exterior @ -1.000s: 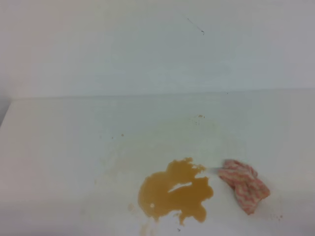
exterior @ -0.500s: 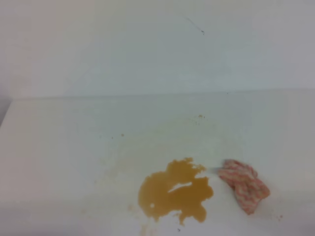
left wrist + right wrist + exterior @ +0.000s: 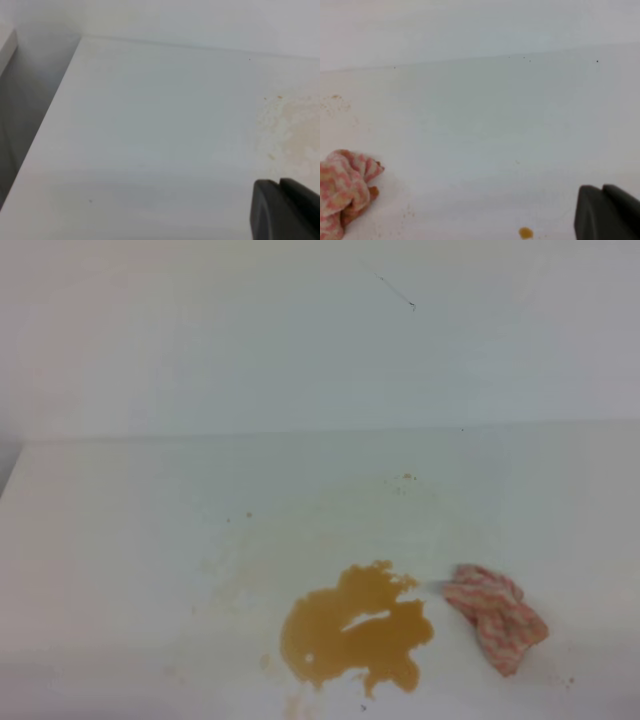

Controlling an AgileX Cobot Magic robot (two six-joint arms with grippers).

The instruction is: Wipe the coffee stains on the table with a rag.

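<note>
The white table [image 3: 130, 540] fills nearly everything here, and on it sits the big item: the coffee stains [image 3: 355, 630], an amber puddle with lobed edges, wholly unwiped, with faint tan smears fanning out above and to its left. Just beside the puddle's right edge lies the rag [image 3: 497, 616], pink-and-white striped, crumpled, nobody holding it.

So the wiping looks barely begun, if at all: the puddle is full, the rag lies loose, and pickup and every stroke remain.

From the right wrist, the rag [image 3: 345, 195] sits well off to the left of the right fingers [image 3: 607, 212], which show pressed together, empty, dark at the frame's lower corner. A small coffee drop [image 3: 525, 232] lies near them, to their left.

The left fingers [image 3: 285, 207] are only partly in frame, seemingly pressed together, though I cannot tell for sure; tan specks lie just beyond them. Neither arm appears in the high view.
</note>
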